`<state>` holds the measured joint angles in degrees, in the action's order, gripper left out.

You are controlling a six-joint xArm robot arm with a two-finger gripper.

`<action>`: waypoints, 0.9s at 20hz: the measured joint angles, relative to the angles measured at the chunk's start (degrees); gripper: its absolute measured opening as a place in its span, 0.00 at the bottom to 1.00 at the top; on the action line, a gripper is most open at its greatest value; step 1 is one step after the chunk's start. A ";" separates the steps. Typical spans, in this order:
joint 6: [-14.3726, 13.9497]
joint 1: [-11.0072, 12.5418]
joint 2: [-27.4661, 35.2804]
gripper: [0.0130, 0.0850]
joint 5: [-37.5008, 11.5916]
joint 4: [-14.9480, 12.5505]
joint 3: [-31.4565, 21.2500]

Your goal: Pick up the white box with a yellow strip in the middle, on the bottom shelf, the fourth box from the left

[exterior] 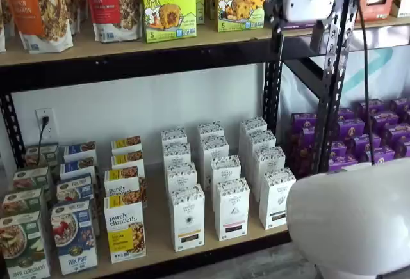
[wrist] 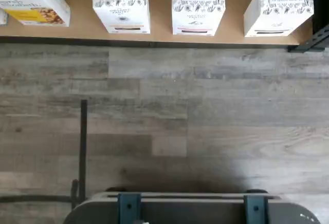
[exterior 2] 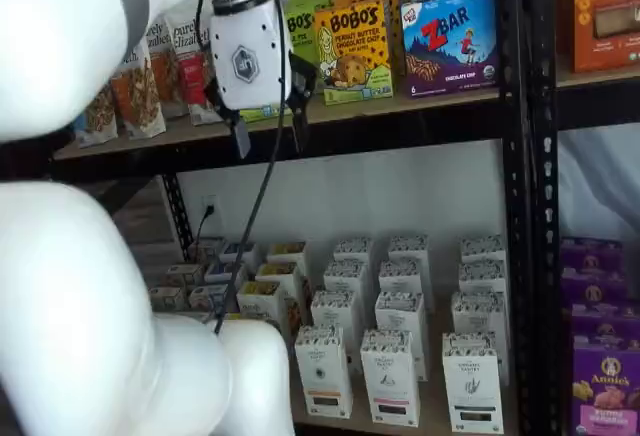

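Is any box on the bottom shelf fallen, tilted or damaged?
Nothing stands out. On the bottom shelf the white box and the other cartons stand upright in tidy rows, with no visible damage. The gripper hangs high above them, open, touching nothing.

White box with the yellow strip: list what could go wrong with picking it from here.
1. Wrong pick: the white box stands beside a near-identical carton on the bottom shelf; only the strip colour differs.
2. Knock-over: more tall slim cartons stand close behind it, so a deep reach may topple them.
3. Long approach: the gripper, open, hangs up by the upper shelf, far above the box.
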<state>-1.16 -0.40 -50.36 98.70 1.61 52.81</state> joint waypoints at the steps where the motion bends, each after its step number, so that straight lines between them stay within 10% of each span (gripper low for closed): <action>1: -0.18 -0.26 0.00 1.00 -0.99 -0.31 -0.88; 18: -4.62 -4.78 4.95 1.00 -21.55 -1.26 -15.14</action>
<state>-5.78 -5.18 -45.41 77.16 0.35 37.67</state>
